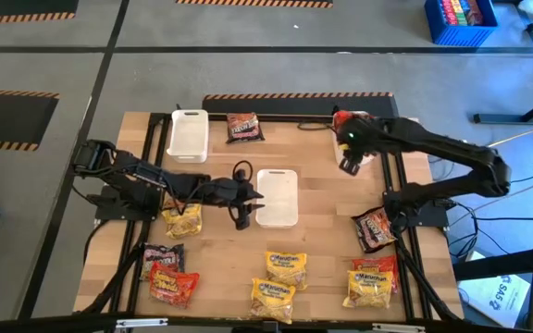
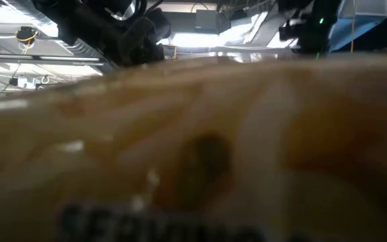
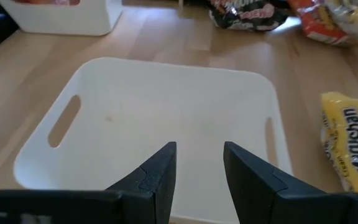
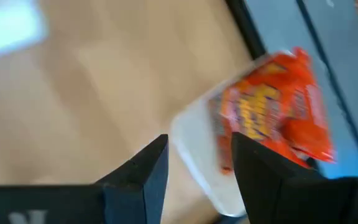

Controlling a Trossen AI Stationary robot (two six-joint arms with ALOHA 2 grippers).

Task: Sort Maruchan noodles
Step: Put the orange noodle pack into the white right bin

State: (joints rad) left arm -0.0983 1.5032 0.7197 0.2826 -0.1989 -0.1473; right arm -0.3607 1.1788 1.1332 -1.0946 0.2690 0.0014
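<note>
My left gripper (image 1: pixel 253 197) (image 3: pixel 197 168) is open and empty, just at the near-left rim of the middle white tray (image 1: pixel 278 196) (image 3: pixel 166 118), which holds nothing. At the far right, my right gripper (image 1: pixel 350 166) (image 4: pixel 197 155) hangs open and empty above another white tray (image 4: pixel 194 140). A red Maruchan packet (image 1: pixel 343 118) (image 4: pixel 272 112) lies on that tray. More packets lie flat on the table: yellow ones (image 1: pixel 285 268) (image 1: pixel 271 298) (image 1: pixel 183 220), a dark one (image 1: pixel 375 228) and a red one (image 1: pixel 174 285).
A third white tray (image 1: pixel 188 134) stands at the far left, with a dark packet (image 1: pixel 244 127) beside it. Yellow and red packets (image 1: pixel 371 282) lie at the near right, and a dark one (image 1: pixel 160 254) at the near left. A yellow packet (image 2: pixel 193 148) fills the low view.
</note>
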